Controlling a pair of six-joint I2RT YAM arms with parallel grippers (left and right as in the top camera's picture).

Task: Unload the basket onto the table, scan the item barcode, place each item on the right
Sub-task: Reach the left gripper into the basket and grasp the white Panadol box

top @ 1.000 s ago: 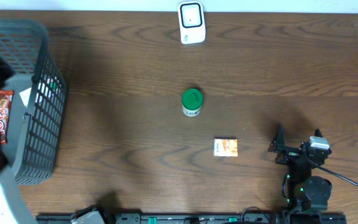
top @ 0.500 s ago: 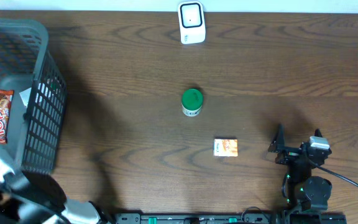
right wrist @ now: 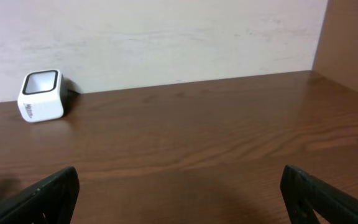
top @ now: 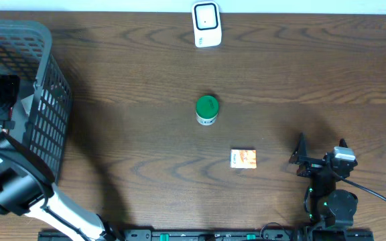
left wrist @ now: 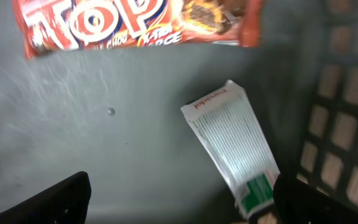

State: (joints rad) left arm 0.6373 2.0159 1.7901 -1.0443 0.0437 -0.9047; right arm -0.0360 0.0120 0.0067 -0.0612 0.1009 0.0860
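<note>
Left arm is reaching over the rim of the grey mesh basket at the left end of the wooden table.

Left gripper is hanging inside the basket, pointing down at its grey floor. The claw is standing released, both fingers spread wide at the lower corners of the wrist view and gripping nothing.

Two items are lying on the basket floor under it:
- An orange-red snack bar wrapper with big "TOP" lettering is lying across the top of the wrist view, beyond the fingers.
- A white striped packet with a green end is lying at a slant between the fingers, closer to the right-hand one and near the mesh wall. Its green end is just beside that fingertip; I cannot tell if they are touching.

From overhead the arm is hiding most of the snack bar, but part of the white packet still shows.

The white barcode scanner is standing at the far edge of the table, mid-width, well apart from the basket.

A green-lidded tub is sitting upright near the table's centre. A small orange-and-white box is lying flat nearer the front edge.

Right gripper is sitting low at the front right, released and holding nothing, and is facing across bare wood toward the scanner and the pale wall.
</note>
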